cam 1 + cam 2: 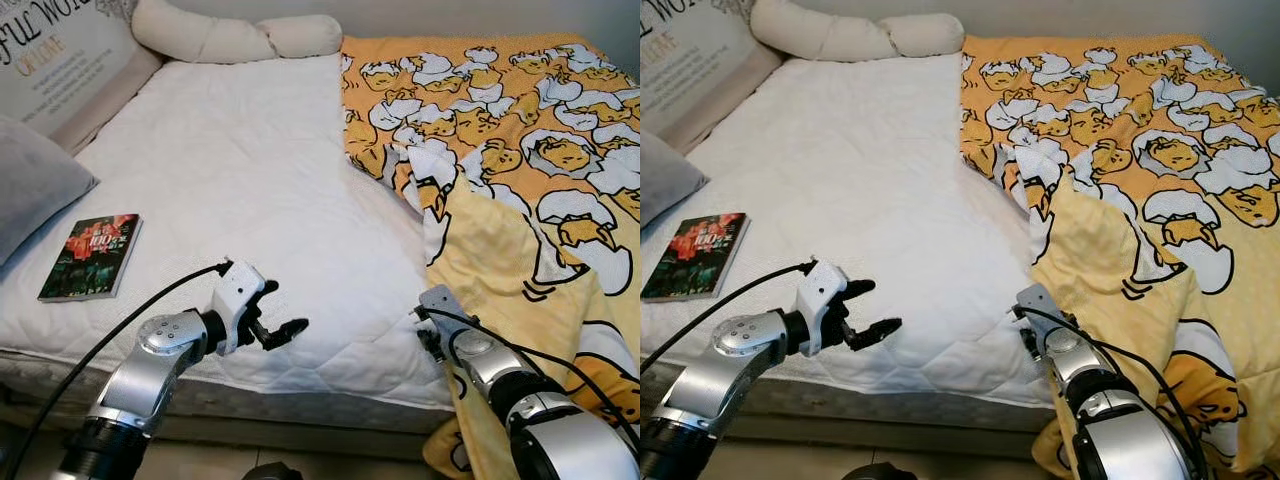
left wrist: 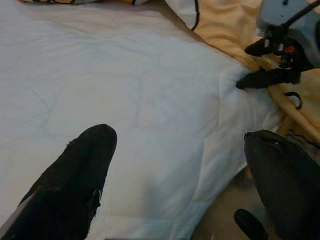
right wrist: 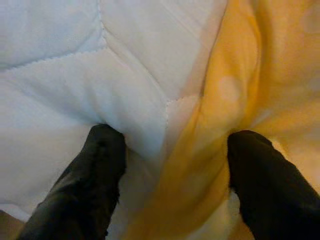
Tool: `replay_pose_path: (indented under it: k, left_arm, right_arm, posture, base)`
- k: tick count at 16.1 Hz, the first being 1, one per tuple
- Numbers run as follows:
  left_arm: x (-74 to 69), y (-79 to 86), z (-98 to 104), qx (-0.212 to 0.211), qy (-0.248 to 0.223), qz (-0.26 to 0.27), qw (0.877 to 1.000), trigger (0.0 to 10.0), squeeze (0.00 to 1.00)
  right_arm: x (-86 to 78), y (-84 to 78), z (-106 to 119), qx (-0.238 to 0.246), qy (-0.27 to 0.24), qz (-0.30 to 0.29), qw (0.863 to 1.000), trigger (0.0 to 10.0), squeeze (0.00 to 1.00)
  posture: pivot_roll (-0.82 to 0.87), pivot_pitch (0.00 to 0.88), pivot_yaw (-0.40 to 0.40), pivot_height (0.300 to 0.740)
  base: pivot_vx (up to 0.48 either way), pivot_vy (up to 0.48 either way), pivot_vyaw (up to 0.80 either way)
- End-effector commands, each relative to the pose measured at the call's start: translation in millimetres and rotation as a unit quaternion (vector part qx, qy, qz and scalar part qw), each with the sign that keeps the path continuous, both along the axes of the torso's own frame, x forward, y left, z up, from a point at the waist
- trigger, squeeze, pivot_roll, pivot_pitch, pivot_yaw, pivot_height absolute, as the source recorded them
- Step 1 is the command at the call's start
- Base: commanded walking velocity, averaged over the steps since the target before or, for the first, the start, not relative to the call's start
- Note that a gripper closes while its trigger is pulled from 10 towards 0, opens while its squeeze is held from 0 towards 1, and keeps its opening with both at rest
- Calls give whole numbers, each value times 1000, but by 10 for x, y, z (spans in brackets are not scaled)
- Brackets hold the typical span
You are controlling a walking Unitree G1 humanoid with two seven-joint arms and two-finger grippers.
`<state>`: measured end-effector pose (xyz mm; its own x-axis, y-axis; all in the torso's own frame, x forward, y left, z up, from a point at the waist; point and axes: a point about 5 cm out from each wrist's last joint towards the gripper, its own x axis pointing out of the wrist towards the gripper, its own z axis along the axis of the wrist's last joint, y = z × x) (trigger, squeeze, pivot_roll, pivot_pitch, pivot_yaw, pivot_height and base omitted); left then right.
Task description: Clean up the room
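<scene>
Right claw (image 3: 172,145) spread open, pressed at the yellow blanket (image 1: 500,260) edge on the bed's (image 1: 230,180) near right. Left claw (image 1: 285,325) open over white mattress; book (image 1: 92,256) lies far left.

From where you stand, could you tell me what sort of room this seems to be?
Most likely a bedroom: a bed with a white quilted mattress pad, a yellow cartoon-print blanket over its right side, and pillows at the head.
</scene>
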<state>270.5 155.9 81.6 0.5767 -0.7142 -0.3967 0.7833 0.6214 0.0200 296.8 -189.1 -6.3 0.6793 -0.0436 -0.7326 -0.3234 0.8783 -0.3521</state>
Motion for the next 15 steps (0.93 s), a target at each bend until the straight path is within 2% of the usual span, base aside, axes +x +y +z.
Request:
replay_pose_path:
  k: [1, 7, 9, 15]
  left_arm:
    - [-31, 1, 20, 4, 2, -16, 1000, 10000, 20]
    - [-34, -18, 34, -2, 11, -34, 999, 10000, 16]
    - [-2, -28, 72, -15, 5, -27, 1000, 10000, 20]
    - [2, -25, 72, -15, 7, -28, 999, 10000, 20]
  right_arm:
    - [33, -40, 37, 3, -11, -11, 1000, 0, 0]
    - [7, -89, 21, 24, -13, -29, 999, 0, 0]
    - [1, -109, 18, 31, -15, -38, 999, 0, 0]
    - [14, -154, 42, 33, -15, -33, 999, 0, 0]
  posture:
    - [-36, 0, 73, 740]
    - [-62, 0, 100, 740]
    - [-61, 0, 101, 740]
    - [-56, 0, 90, 740]
  base:
    - [0, 0, 0]
    - [0, 0, 0]
    - [0, 0, 0]
    - [0, 0, 0]
